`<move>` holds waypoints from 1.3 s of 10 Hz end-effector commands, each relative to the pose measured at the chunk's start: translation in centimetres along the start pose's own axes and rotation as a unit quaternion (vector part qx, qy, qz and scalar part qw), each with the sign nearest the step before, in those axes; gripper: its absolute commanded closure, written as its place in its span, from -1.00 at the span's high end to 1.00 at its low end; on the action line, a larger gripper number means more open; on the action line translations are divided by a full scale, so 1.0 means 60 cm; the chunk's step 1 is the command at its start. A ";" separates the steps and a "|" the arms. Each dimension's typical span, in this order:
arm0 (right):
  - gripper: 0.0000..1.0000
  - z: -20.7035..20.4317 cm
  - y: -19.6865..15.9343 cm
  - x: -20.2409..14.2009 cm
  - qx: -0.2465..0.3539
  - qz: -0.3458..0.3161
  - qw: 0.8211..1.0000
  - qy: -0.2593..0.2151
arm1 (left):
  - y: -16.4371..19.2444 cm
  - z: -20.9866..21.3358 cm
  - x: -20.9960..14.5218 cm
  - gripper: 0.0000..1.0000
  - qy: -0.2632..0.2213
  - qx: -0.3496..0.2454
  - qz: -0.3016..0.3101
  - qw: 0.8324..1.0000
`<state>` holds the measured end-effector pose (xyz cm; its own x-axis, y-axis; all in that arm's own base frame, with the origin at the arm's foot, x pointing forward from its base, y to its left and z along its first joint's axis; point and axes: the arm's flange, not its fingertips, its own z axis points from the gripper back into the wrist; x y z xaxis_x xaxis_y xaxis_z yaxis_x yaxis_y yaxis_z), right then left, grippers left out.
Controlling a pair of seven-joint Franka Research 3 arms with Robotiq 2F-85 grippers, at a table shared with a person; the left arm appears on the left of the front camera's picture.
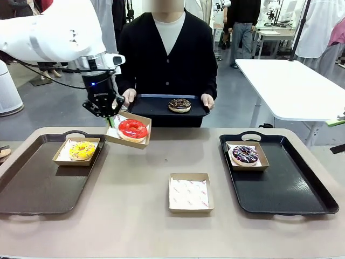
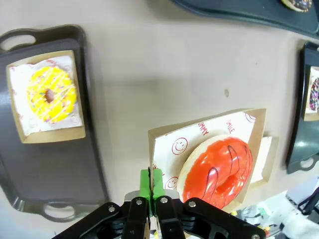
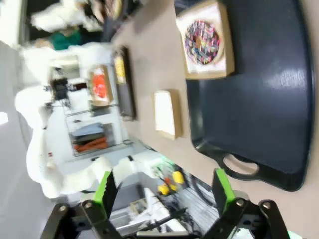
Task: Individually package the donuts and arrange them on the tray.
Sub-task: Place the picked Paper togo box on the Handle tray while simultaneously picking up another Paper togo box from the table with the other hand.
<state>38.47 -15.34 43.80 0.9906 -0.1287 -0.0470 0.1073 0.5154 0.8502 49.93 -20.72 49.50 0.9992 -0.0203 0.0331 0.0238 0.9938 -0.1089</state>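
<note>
**Open-plan robotics lab**

A white robot arm (image 1: 48,32) reaches over a tan surface (image 1: 161,226). Behind it lie bare grey floor (image 1: 54,105), a long white worktable (image 1: 291,86), and a person (image 1: 242,21) standing among more benches farther back.

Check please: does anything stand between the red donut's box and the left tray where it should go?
Nothing visible does. The left gripper holds the red donut in its box by the edge, above the table beside the left tray. The yellow donut sits boxed in that tray's far right corner, near the path.
</note>
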 end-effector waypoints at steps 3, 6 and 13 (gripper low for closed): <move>1.00 -0.120 0.184 -0.037 -0.181 0.019 0.983 0.005 | 0.122 0.019 -0.107 -0.97 -0.014 -0.011 -0.045 0.999; 1.00 -0.250 0.256 -0.047 -0.268 0.034 0.963 0.001 | 0.205 0.003 -0.156 -0.97 -0.021 -0.025 -0.036 0.999; 1.00 -0.492 0.230 0.009 -0.367 0.024 0.930 0.014 | 0.322 -0.046 -0.177 -0.97 -0.011 -0.038 -0.009 0.999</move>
<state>41.60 15.87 40.19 0.9976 -0.0522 -0.0457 0.0636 0.9509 0.3028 39.24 -2.62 44.95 0.9979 -0.0413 0.0499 0.0495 0.9832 -0.1758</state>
